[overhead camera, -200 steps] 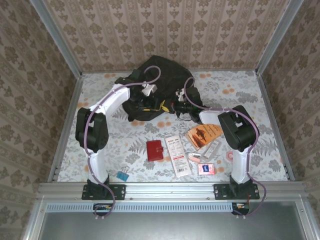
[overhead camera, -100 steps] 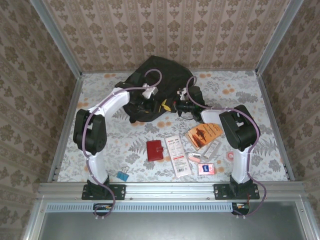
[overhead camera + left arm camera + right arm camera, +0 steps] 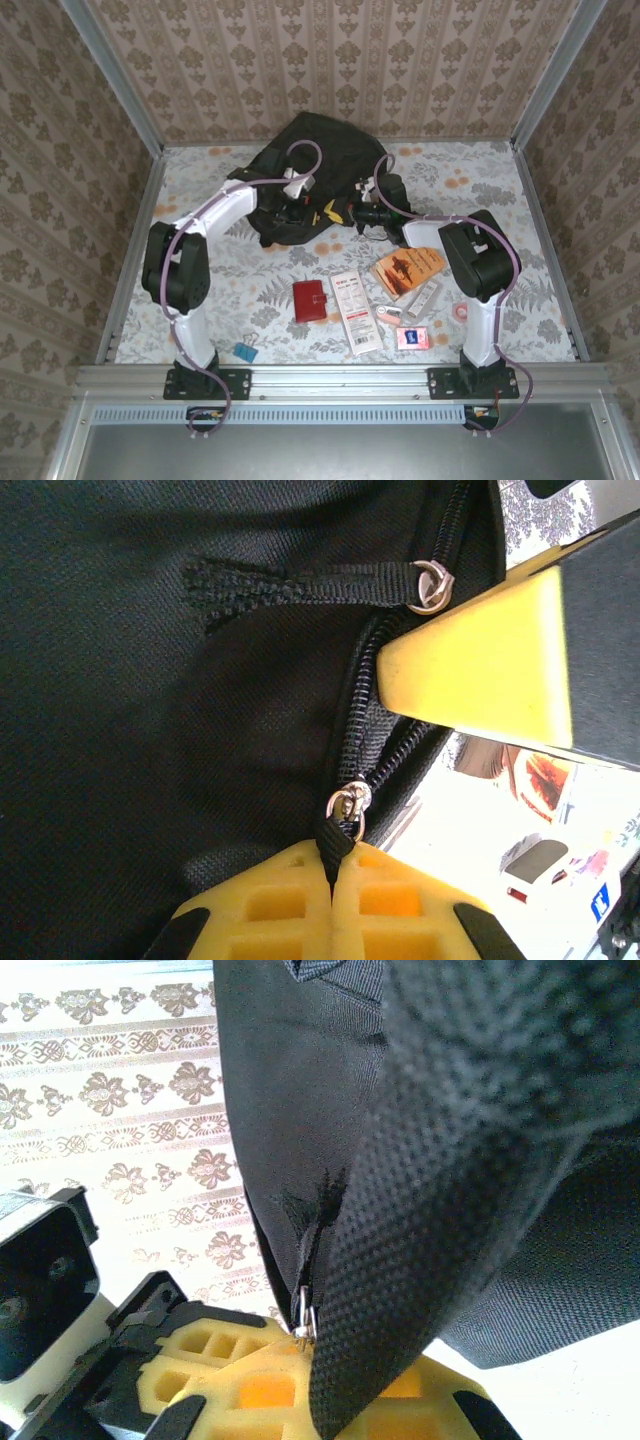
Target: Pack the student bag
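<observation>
Pinching a zipper pull and the fabric beside the zipper, the two arms reach inward and meet at the near edge of the large black soft fabric backpack (image 3: pixel 335 150), which lies slumped at the back of the floral-patterned tabletop (image 3: pixel 230 290), close to the rear wall. The left gripper (image 3: pixel 333 870) is clenched, its yellow pads pressed flat together on the black tab of a small metal zipper pull (image 3: pixel 348 806), so the slider sits just above the pad seam with the zipper teeth curving away from it. The right gripper (image 3: pixel 300 1345) is also clamped tight, and the bag's fabric edge beside the zipper runs down into the line between its pads; a broad black webbing strap (image 3: pixel 400 1260) drapes across the front of those pads, so exactly how much of the fabric is caught is hard to tell. A further pull with a woven black tab (image 3: pixel 300 580) lies loose on the fabric. Holding a pull in one gripper and the fabric in the other looks meant for drawing the slider along and opening the compartment, a judgement that fits the unpacked items waiting nearer the arm bases: a red wallet (image 3: pixel 310 300), a white printed packet (image 3: pixel 356 312), an orange booklet (image 3: pixel 408 268), a pink card (image 3: pixel 412 337) and a blue binder clip (image 3: pixel 245 351). Packing itself has seemingly not begun.
</observation>
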